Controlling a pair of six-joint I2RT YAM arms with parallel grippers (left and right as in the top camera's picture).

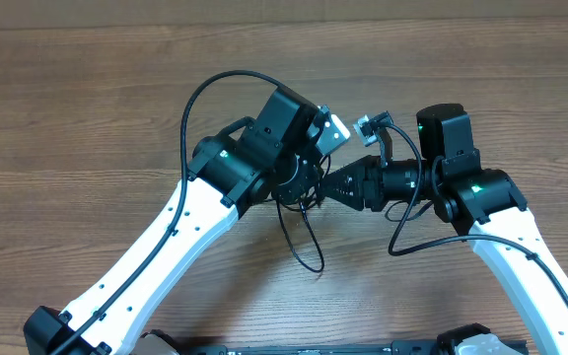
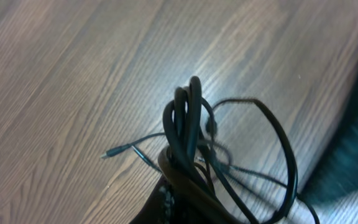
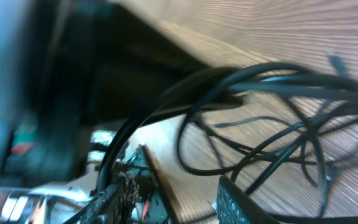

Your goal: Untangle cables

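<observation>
The left fingers [image 2: 163, 202] are clamping shut on a bunch of thin black flexible cables [image 2: 188, 124] over the brown wood-grain desk [image 2: 55, 74]. Loose loops are spilling from that grip, and one strand is ending in a small plug end [image 2: 107, 154] just beside the bundle. Seen from overhead, the cables [image 1: 304, 242] are drooping between the two arms. The right fingers [image 3: 241, 202] are standing partly apart, facing the tangle. Strands are crossing ahead of them, but contact cannot be told.
</observation>
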